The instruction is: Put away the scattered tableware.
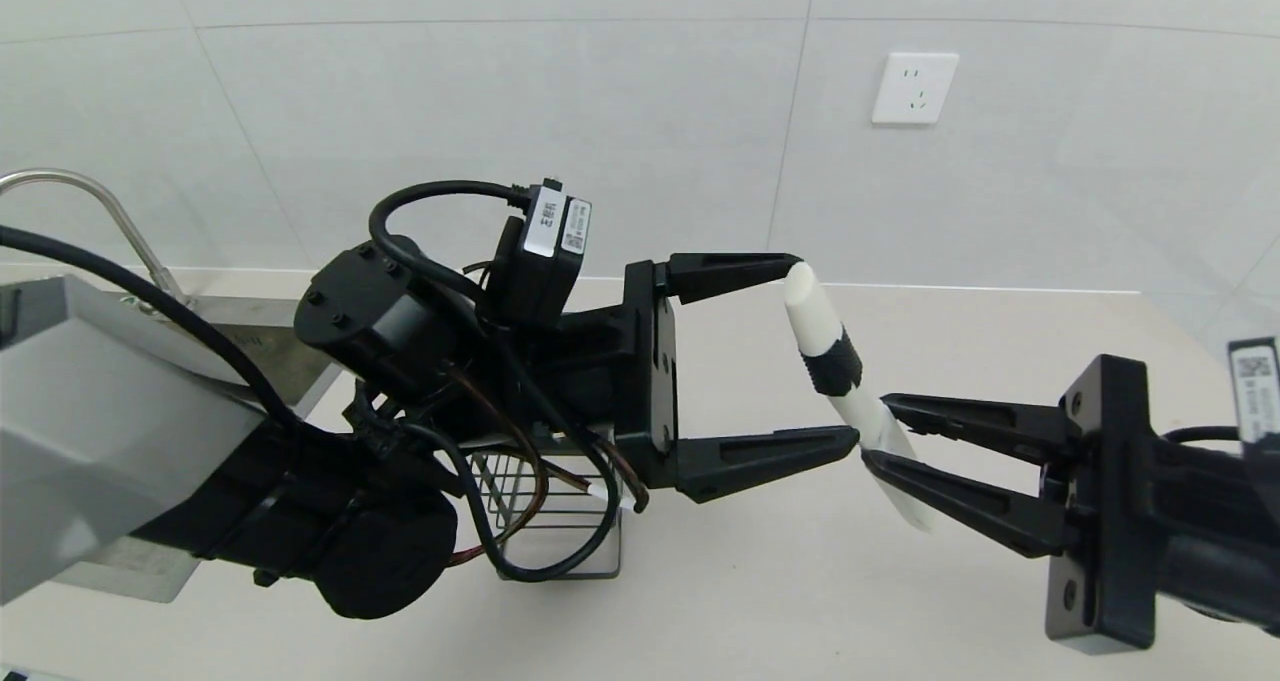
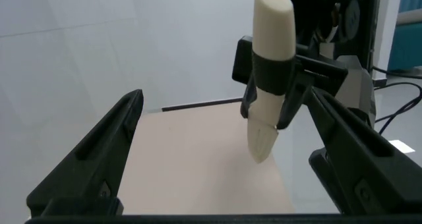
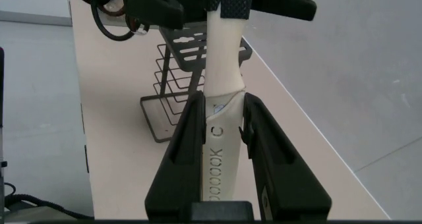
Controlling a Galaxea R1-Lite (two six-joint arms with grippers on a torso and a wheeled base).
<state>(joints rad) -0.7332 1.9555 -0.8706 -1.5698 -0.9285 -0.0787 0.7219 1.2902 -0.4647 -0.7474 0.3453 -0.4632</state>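
A beige countertop [image 1: 900, 601] runs below a white tiled wall, and a wire cutlery rack [image 1: 560, 526] stands on it. The right gripper [image 1: 876, 429] is clamped on the flat lower end of a white utensil [image 1: 812, 306] with a black grip band, held above the counter. The utensil's long axis rises obliquely into the left gripper [image 1: 826, 349], whose fingers stand wide apart, one on either side of the band. The left arm is nearer the rack. A handover would require closing across the band.

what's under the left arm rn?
A wire rack stands on the counter beneath the left arm. The arm and its cables partly cover the rack in the head view, but in the right wrist view it looks empty.
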